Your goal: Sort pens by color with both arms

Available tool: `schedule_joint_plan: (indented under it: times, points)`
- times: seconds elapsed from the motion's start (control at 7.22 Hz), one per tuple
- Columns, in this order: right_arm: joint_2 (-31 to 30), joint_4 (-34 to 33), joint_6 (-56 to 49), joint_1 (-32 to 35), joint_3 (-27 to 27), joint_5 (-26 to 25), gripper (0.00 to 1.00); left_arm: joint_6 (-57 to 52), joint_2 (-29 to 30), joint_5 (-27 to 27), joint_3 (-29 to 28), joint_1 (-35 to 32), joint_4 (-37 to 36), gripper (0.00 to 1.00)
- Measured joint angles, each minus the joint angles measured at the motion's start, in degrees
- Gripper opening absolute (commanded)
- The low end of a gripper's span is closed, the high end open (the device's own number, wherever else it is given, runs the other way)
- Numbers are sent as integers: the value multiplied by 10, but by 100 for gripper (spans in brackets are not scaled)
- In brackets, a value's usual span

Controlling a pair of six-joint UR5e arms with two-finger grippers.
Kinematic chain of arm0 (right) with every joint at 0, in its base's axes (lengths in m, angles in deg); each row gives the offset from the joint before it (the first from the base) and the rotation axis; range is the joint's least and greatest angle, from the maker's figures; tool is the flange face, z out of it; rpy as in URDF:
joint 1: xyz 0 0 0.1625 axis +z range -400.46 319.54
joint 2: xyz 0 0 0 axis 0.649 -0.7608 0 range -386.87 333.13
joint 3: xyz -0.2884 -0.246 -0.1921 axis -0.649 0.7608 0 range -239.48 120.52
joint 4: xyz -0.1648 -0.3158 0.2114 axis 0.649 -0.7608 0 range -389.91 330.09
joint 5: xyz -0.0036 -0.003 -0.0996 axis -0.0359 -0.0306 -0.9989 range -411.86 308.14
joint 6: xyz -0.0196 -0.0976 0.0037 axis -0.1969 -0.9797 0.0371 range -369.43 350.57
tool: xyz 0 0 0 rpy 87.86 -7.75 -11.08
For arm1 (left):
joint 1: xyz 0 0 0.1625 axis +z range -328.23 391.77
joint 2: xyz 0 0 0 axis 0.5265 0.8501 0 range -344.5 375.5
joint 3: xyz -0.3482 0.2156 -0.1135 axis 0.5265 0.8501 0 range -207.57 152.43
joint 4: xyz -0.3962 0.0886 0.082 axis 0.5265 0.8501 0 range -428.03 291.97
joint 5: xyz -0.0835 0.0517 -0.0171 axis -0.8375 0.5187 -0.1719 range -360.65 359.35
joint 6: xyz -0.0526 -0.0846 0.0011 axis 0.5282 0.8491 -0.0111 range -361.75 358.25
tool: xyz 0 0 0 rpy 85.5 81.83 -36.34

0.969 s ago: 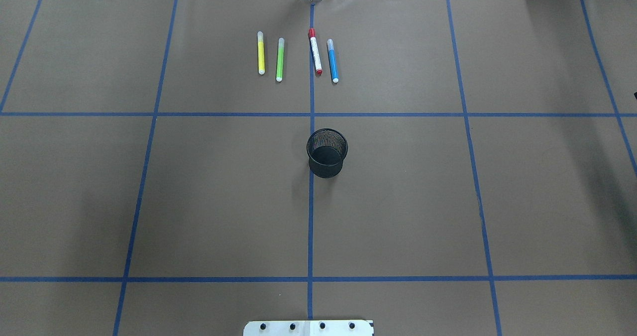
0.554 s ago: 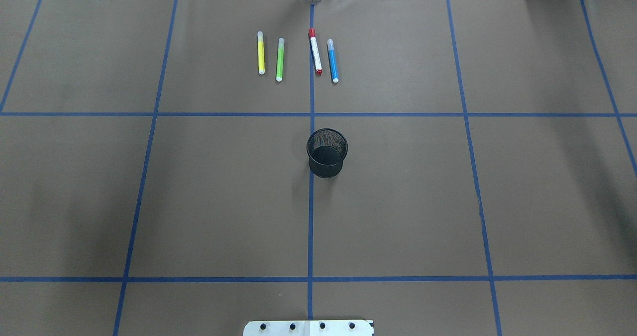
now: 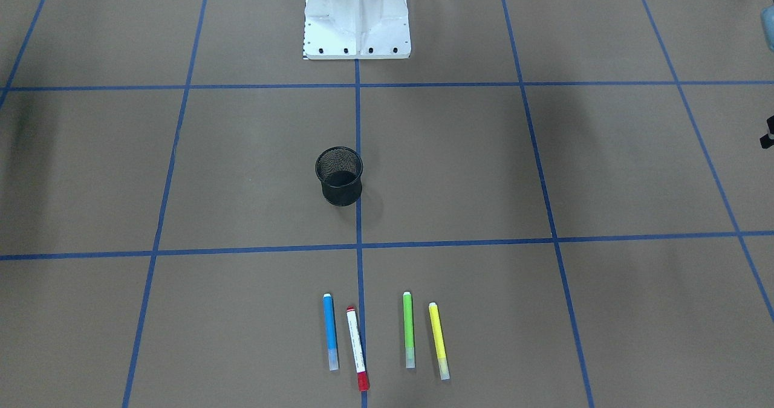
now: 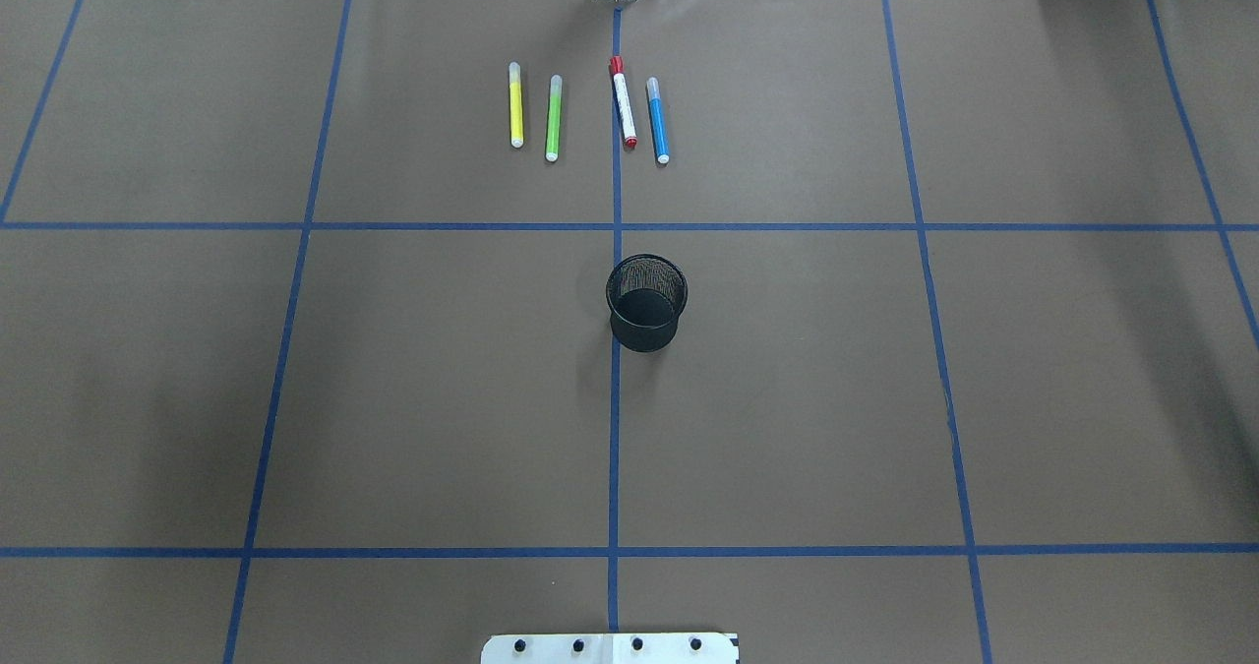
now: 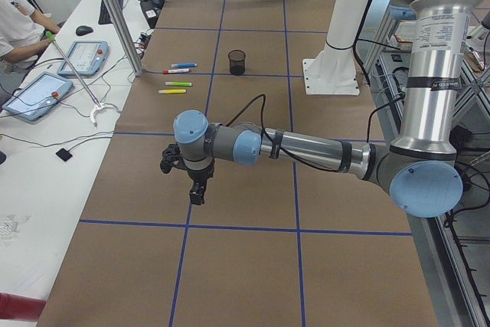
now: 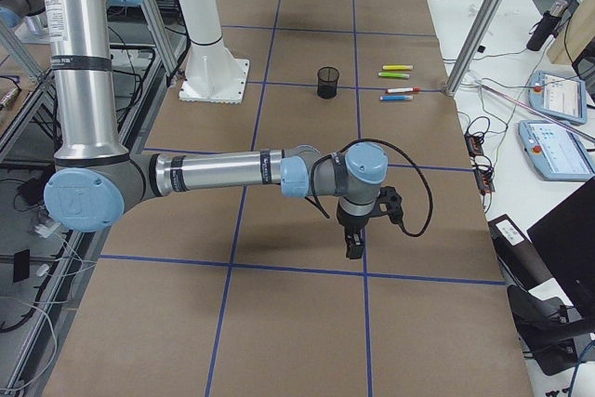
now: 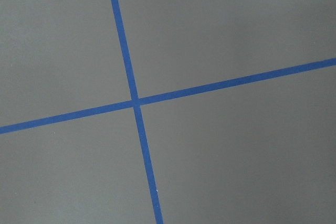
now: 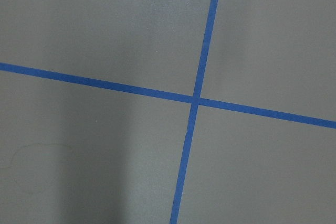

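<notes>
Four pens lie side by side at the table's far edge: yellow (image 4: 514, 105), lime green (image 4: 553, 118), white with red ends (image 4: 623, 103) and blue (image 4: 657, 121). The first two are left of the centre tape line; the white one lies on it, with blue to its right. My left gripper (image 5: 196, 191) hangs over bare table far to the left of them, seen only from the side. My right gripper (image 6: 353, 246) hangs far out on the right, likewise seen only from the side. I cannot tell whether either is open or shut. Both wrist views show only tape crossings.
A black mesh cup (image 4: 645, 302) stands upright mid-table, nearer me than the pens. The white pedestal (image 3: 357, 21) sits at the table's near edge. A person sits by tablets (image 5: 37, 96) beyond the far edge, and a metal post (image 5: 115, 17) stands near the pens.
A small dark tip at the right edge of the overhead view one second ago has left the frame. The pens and cup have not moved.
</notes>
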Motion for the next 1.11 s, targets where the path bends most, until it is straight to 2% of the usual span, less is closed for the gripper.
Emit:
schedule_joint_plan:
  times: [1.11]
  points:
    - [-4,8,1,0,-10,2,100,4,-20,12,40,0,1,100]
